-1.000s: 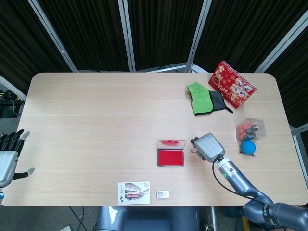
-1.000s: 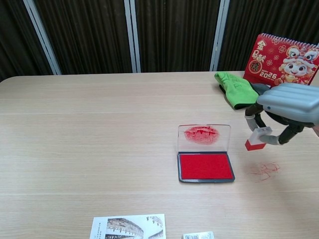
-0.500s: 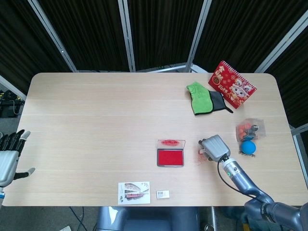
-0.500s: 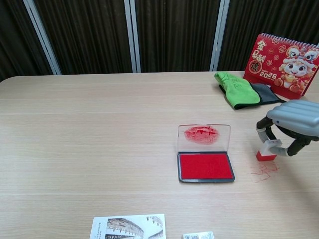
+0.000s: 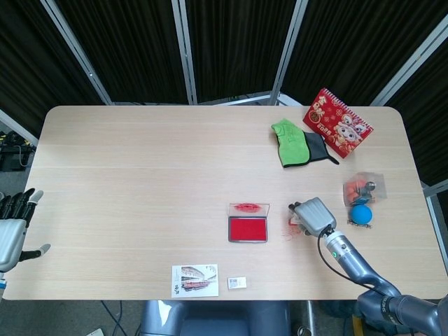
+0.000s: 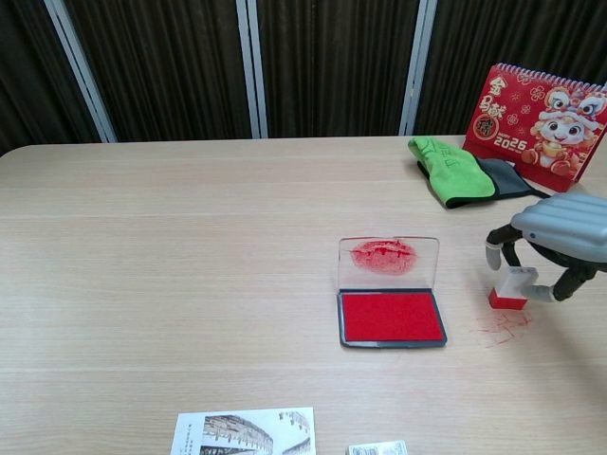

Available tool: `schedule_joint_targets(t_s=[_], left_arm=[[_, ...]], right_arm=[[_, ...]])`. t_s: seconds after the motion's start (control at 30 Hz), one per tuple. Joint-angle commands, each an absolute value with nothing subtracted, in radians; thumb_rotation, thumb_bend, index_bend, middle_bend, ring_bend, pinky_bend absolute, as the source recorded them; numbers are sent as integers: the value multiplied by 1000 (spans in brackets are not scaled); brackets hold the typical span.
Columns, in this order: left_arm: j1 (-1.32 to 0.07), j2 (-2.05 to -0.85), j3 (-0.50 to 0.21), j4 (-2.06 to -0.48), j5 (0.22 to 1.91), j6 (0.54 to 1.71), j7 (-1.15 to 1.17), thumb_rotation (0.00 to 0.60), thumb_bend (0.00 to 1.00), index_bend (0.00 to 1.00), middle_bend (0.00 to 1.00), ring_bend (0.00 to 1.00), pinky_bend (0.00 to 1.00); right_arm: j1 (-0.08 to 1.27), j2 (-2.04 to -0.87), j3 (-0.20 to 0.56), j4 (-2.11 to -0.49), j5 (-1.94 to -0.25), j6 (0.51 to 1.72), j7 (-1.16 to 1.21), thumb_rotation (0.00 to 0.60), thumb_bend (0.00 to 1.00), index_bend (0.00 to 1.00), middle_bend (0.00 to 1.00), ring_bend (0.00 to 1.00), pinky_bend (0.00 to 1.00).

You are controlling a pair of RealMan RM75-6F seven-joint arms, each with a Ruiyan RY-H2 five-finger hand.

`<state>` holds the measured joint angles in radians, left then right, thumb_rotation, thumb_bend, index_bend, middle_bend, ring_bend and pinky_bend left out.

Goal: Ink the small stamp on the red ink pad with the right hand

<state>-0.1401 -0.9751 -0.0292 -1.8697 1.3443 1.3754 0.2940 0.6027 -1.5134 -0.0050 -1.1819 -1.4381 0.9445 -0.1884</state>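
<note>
The small stamp [image 6: 512, 287], white on top with a red base, stands upright on the table right of the ink pad. My right hand [image 6: 560, 232] [image 5: 311, 215] arches over it, its fingers opened and no longer holding the white top. The red ink pad [image 6: 392, 318] [image 5: 248, 229] lies open, its clear lid [image 6: 389, 261] standing up at the back and smeared with red. The hand hides the stamp in the head view. My left hand [image 5: 10, 231] hangs off the table's left edge, fingers apart and holding nothing.
Red ink smears [image 6: 503, 327] mark the table by the stamp. A red calendar [image 6: 536, 123], a green cloth [image 6: 450, 171] and a dark cloth [image 6: 503, 175] sit at the back right. A blue ball [image 5: 361, 214], a photo card [image 5: 194, 280] and a small label [image 5: 236, 283] lie nearby.
My right hand carried the stamp right and down, away from the ink pad, until its red base came to rest on the table. The left hand has not moved.
</note>
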Motion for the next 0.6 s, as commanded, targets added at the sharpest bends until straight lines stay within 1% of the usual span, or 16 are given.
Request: schedule_joint_targets(t_s=[0.03, 0.2, 0.33, 0.5, 0.6], left_arm=[[-140, -976, -29, -1870, 1345, 1376, 295, 600, 0, 0, 0, 0, 0], [-139, -976, -28, -1870, 1347, 1379, 294, 600, 0, 0, 0, 0, 0], [-138, -974, -27, -1871, 1349, 1379, 292, 600, 0, 0, 0, 0, 0], [-135, -965, -25, -1877, 1354, 1382, 281, 600, 0, 0, 0, 0, 0], [-127, -952, -20, -1887, 1371, 1392, 263, 600, 0, 0, 0, 0, 0]], right_arm=[[600, -1513, -4, -1183, -1440, 949, -190, 600, 288, 362, 454, 729, 1000], [593, -1506, -5, -1191, -1447, 963, -193, 600, 283, 362, 454, 729, 1000], [582, -1478, 3, -1226, -1461, 1005, -188, 600, 280, 359, 454, 729, 1000], [543, -1364, 4, -1360, -1509, 1117, -167, 600, 279, 356, 453, 729, 1000], [485, -1271, -3, -1465, -1549, 1238, -132, 600, 278, 354, 450, 729, 1000]])
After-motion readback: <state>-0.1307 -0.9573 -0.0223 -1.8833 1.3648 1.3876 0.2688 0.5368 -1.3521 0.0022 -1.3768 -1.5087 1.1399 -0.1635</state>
